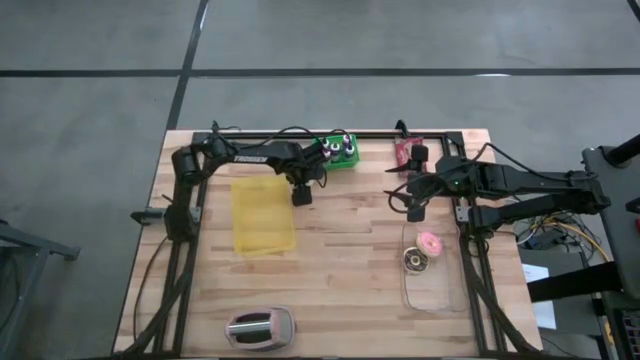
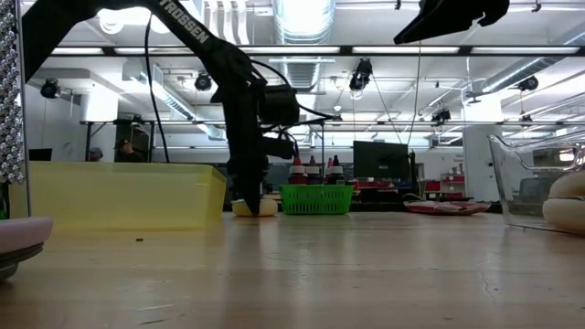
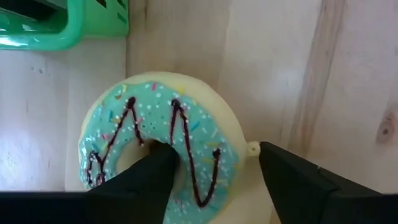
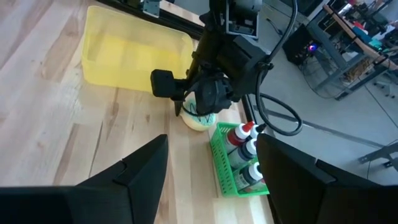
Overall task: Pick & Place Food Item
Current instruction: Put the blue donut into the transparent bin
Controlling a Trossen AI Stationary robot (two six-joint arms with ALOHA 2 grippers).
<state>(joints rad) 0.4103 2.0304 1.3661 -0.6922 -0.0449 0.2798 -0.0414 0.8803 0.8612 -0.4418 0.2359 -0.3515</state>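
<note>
A donut with teal icing and dark zigzag lines (image 3: 155, 118) lies flat on the wooden table, beside a green basket. It shows in the low view as a pale lump (image 2: 256, 207). My left gripper (image 3: 214, 155) stands over it, pointing down, open. One finger (image 3: 149, 171) is at the donut's hole and the other (image 3: 292, 171) is outside its pale rim. My right gripper (image 4: 211, 140) hangs open, high above the table's right half (image 1: 414, 208), with nothing in it. My left gripper comes at the donut from above, with one finger (image 3: 158, 162) down in the hole and the other beyond the outer rim (image 3: 245, 146). The ring's one side lies between them. I cannot tell whether either finger touches it. The donut rests flat on the table.
A yellow bin (image 1: 262, 215) stands left of the donut and a green basket of bottles (image 1: 342, 150) behind it. At the right, a clear container (image 1: 440, 300) holds a pink donut (image 1: 429, 242) and a brown item. A toaster (image 1: 260, 327) sits at the near edge.
</note>
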